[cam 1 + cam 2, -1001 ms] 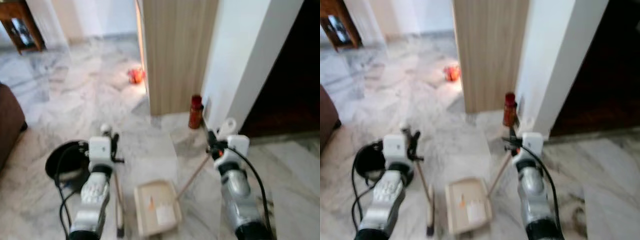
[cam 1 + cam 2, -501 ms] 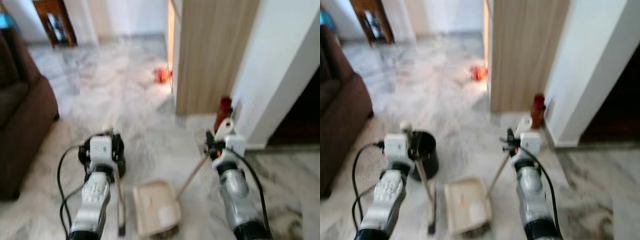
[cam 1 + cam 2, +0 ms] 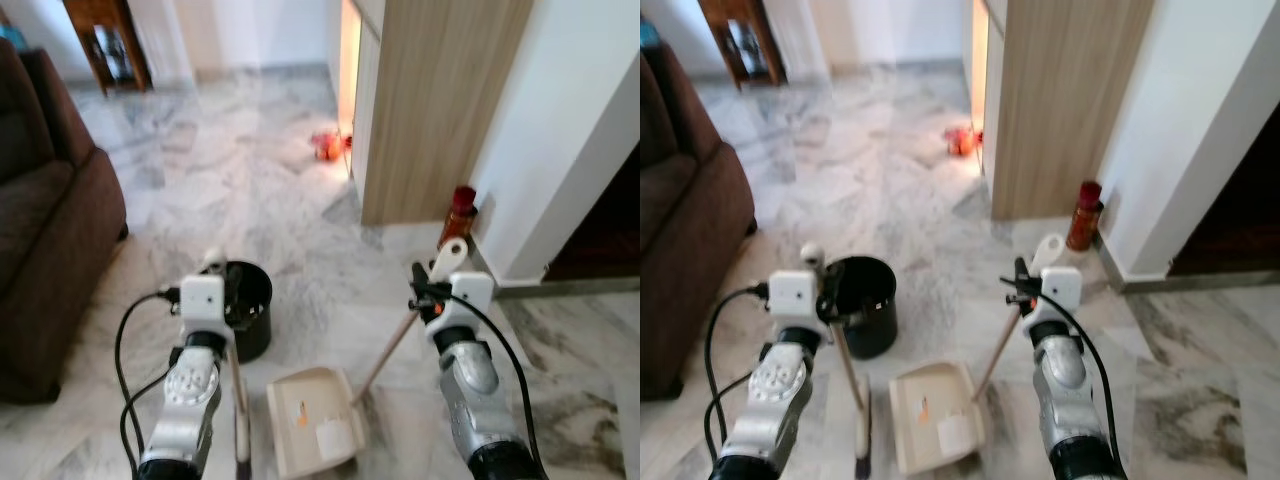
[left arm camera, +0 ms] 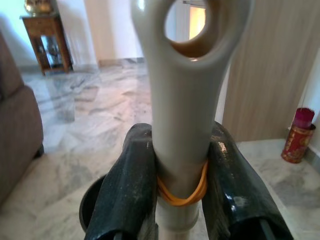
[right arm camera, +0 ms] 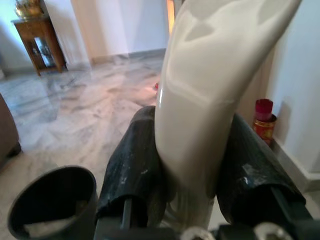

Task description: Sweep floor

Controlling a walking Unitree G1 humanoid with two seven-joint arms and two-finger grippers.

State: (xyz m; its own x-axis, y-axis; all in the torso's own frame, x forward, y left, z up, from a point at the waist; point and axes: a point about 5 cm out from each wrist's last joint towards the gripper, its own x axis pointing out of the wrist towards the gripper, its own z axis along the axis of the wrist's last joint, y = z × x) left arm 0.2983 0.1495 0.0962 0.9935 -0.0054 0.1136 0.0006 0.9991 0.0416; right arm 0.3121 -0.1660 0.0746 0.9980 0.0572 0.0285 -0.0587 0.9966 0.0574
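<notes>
Gripping one broom (image 3: 847, 385), left gripper (image 4: 181, 172); right gripper (image 5: 192, 160) clamps one dustpan (image 3: 935, 415) beside one bin (image 3: 864, 303).

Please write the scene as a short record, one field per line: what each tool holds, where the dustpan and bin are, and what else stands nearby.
left tool: shut on the broom handle, a yellow rubber band around it
right tool: shut on the dustpan handle
dustpan: on the marble floor between the two arms, with small scraps of litter in it
black bin: upright on the floor, ahead of the left arm
red bottle: at the foot of the wooden panel
brown sofa: to the robot's left
</notes>
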